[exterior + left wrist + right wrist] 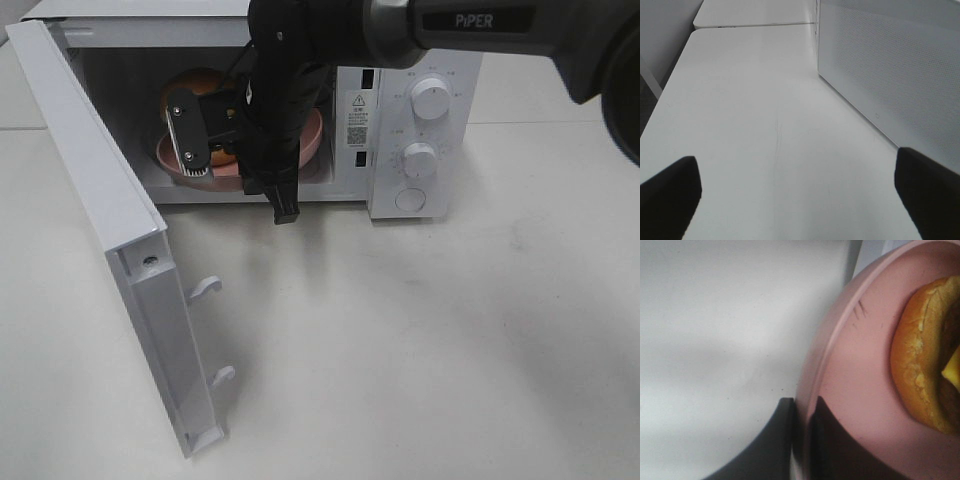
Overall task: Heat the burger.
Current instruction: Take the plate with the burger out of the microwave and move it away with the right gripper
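Reaching into the open microwave (pixel 420 120), the right gripper (pixel 802 440) pinches the rim of the pink plate (pixel 860 390) between its dark fingers (pixel 765 445), one finger on each side of the rim. The burger (pixel 920 365) sits on that plate, its golden bun and a sliver of yellow cheese showing in the right wrist view. From the high camera, plate (pixel 312 140) and burger (pixel 195 82) lie inside the oven cavity, mostly hidden behind the black arm and its gripper (pixel 200 135). The white door (pixel 120 250) stands swung wide open toward the left, its two latch hooks facing the table (pixel 420 340). On the control panel are two round knobs and a round button below them. The left gripper (pixel 800 190) hovers over the bare white table (pixel 765 125) beside the perforated side of the microwave (pixel 890 75), its fingers (pixel 670 190) spread wide apart and holding nothing.
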Tool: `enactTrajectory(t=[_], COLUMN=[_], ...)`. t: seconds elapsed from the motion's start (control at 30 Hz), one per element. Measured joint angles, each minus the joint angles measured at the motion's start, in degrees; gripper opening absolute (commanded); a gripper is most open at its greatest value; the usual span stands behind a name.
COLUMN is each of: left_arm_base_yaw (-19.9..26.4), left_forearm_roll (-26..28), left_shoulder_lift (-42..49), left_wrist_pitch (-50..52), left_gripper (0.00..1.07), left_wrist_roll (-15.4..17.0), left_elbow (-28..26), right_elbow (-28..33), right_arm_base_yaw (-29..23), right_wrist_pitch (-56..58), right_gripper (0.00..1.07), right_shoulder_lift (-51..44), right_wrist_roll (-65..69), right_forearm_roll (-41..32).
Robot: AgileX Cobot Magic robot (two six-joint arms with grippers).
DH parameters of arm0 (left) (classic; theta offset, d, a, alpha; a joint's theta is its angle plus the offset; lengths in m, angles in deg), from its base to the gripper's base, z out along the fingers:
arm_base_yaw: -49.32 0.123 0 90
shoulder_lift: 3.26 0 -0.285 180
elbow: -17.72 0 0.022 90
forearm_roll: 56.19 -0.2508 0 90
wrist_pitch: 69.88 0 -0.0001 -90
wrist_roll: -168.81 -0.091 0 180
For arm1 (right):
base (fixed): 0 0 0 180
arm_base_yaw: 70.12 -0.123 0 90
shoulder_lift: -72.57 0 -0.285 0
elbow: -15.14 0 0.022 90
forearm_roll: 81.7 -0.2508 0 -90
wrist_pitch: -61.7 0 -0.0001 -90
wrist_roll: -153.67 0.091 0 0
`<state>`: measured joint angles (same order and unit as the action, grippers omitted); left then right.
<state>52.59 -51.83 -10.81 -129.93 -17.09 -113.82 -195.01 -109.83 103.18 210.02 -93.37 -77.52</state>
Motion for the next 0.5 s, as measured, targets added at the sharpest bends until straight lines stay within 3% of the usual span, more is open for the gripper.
enactTrajectory(t=[0.5], left_arm_base_yaw=[0.0], left_forearm_roll=[0.0], left_shoulder_lift=[0.0], left_wrist_pitch=[0.0], left_gripper=[1.03], left_wrist_roll=[0.0], left_elbow=[0.0], right_elbow=[18.9], right_arm_base_yaw=[2.6], right_wrist_pitch=[-10.1], right_gripper=[0.0], right_shoulder_lift=[-12.5], right_wrist_roll=[-17.8], right_forearm_roll=[-7.9])
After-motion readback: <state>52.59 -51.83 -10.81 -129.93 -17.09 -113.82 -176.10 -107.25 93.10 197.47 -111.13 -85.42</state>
